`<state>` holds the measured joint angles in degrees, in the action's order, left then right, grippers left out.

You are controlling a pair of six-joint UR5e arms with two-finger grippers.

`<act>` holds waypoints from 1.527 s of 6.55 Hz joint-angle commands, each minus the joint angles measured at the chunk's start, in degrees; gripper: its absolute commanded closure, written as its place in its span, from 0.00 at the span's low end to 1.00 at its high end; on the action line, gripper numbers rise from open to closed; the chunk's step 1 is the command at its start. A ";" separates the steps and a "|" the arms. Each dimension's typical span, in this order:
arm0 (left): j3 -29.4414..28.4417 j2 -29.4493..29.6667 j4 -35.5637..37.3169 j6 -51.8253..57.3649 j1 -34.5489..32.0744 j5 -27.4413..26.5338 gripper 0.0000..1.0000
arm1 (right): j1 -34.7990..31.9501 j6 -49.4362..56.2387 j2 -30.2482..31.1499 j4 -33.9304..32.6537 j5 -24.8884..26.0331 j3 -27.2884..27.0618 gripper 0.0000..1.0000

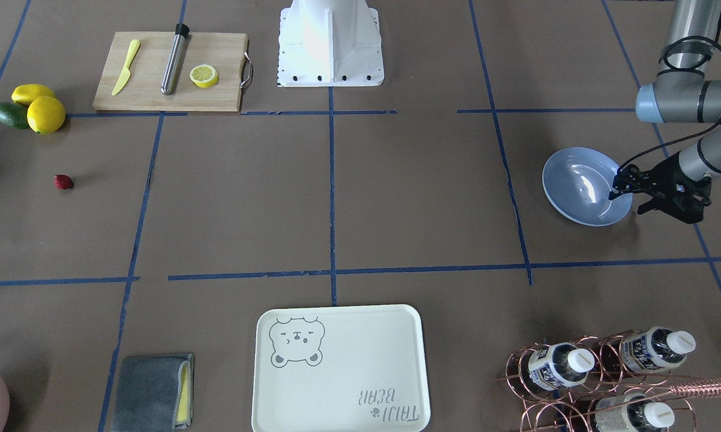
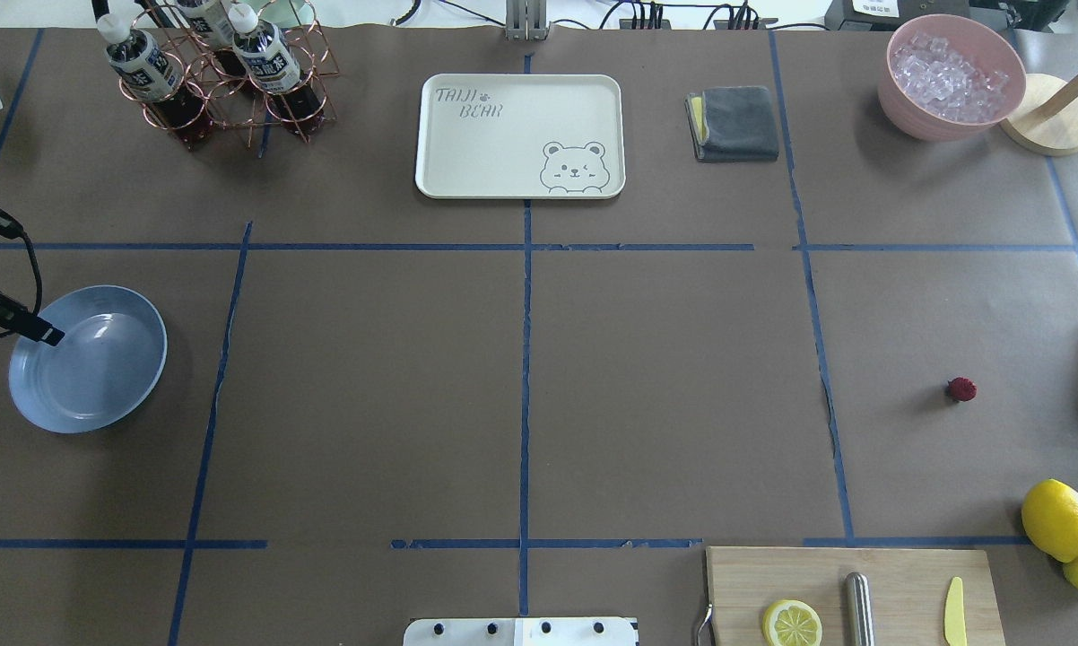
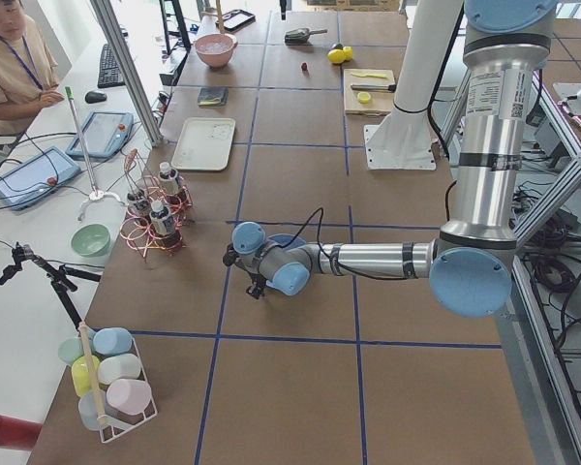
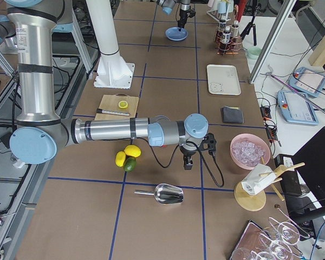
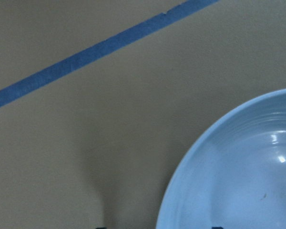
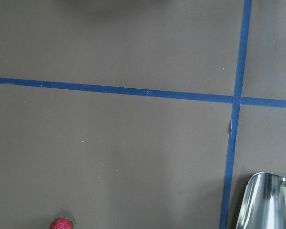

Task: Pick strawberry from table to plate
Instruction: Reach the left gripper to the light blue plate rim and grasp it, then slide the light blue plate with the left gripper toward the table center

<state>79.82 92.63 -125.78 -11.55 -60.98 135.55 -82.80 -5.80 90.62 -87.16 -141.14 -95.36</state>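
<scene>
At the robot's edge of the table [image 2: 665, 386], beside the white base [image 2: 521, 631], a wooden cutting board [image 2: 898, 583] carries a lemon half [image 2: 792, 624], a steel cylinder [image 2: 858, 610] and a yellow plastic knife [image 2: 953, 612]. Just off the board's right end, two whole lemons [image 2: 1056, 519] and an avocado [image 1: 11, 114] sit bunched together.

A little farther out on that side, the strawberry [image 2: 960, 388] lies alone on the brown paper. It is apart from the lemons and well apart from the plate [image 2: 86, 359], which sits at the opposite end of the table. The right gripper [image 4: 188, 162] hangs pointing down over the table near the lemons. Only the side camera shows it, and its fingers are spread wide. Its wrist camera catches the strawberry at the lower left edge and a metal scoop [image 6: 269, 200] at the lower right.

On the robot's left, the left gripper [image 1: 617, 187] is at the plate's outer rim. Its fingers are spread, and the wrist camera shows the rim between the two dark tips.

Along the far edge stand a copper wire rack [image 2: 234, 99] of bottles [image 2: 140, 63], a cream bear-print tray [image 2: 519, 108], a folded grey cloth [image 2: 736, 123] and a pink bowl of ice [image 2: 951, 76].
</scene>
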 commanded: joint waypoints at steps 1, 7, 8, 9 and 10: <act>0.16 -0.08 0.01 -0.05 0.16 -0.02 1.00 | 0.00 -0.09 0.00 -0.03 -0.10 0.00 0.00; 12.88 11.32 -0.26 -42.67 5.31 7.62 1.00 | 0.00 -0.09 -0.18 -0.03 -0.71 0.09 0.00; 13.60 14.57 -3.82 -55.64 9.53 6.75 1.00 | 0.09 -0.09 -0.18 -0.03 -0.97 0.00 0.00; 12.91 18.08 -9.52 -67.17 15.14 1.17 1.00 | 0.09 -0.09 -0.18 -0.03 -0.89 0.09 0.00; 12.30 22.12 -10.70 -73.46 23.37 -7.58 1.00 | 0.09 -0.09 -0.18 -0.03 -0.80 0.18 0.00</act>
<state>92.61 110.53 -133.83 -76.05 -45.50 135.86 -82.71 -5.89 90.44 -87.19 -142.01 -95.27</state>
